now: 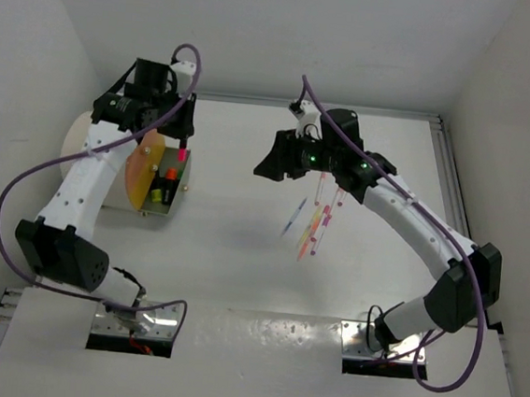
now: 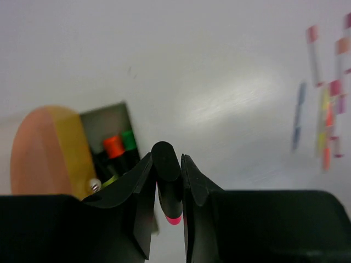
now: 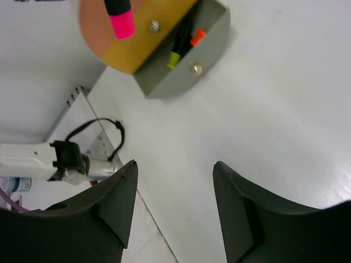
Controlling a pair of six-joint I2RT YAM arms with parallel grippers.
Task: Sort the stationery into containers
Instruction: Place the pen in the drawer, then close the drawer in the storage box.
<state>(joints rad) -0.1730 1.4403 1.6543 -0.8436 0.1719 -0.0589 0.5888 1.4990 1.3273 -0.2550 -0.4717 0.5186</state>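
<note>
My left gripper (image 2: 167, 164) is shut on a black highlighter with a pink cap (image 2: 167, 186) and holds it above the drum's bins; its pink cap shows in the top view (image 1: 183, 154) and the right wrist view (image 3: 121, 22). A greenish bin (image 1: 167, 210) below holds highlighters with orange (image 2: 113, 146) and green (image 2: 129, 139) caps. The drum's round orange face (image 1: 142, 170) is beside it. Several thin pens (image 1: 314, 224) lie on the table centre-right. My right gripper (image 3: 174, 170) is open and empty, high over the table, left of the pens.
The white drum body (image 1: 78, 143) stands at the left wall. Mounting plates (image 1: 136, 322) sit at the near edge. The enclosure walls close in left, right and back.
</note>
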